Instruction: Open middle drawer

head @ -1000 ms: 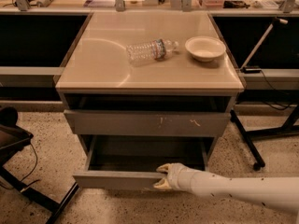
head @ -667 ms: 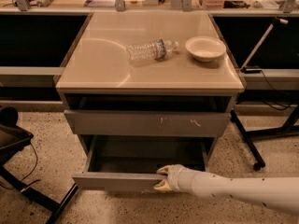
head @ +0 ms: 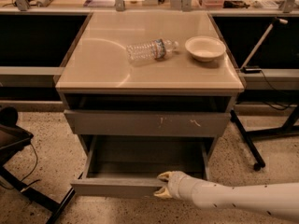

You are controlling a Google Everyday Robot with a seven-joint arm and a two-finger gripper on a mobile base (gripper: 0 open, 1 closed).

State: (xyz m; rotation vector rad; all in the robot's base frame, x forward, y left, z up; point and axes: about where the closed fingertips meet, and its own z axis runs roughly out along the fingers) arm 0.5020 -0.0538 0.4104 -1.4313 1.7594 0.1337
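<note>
On the bench: bottle left of bowl. Beneath, upper drawer front; below that, middle drawer standing out forward. Just right of its front's centre: hand, clamped on.

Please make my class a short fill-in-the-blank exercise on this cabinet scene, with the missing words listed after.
1. The plastic bottle on the cabinet top lies on its ____.
2. In the camera view, the white bowl sits to the ____ of the bottle.
3. The gripper clasps the front of the middle drawer, which stands ____, not shut.
Missing words: side; right; open.
</note>
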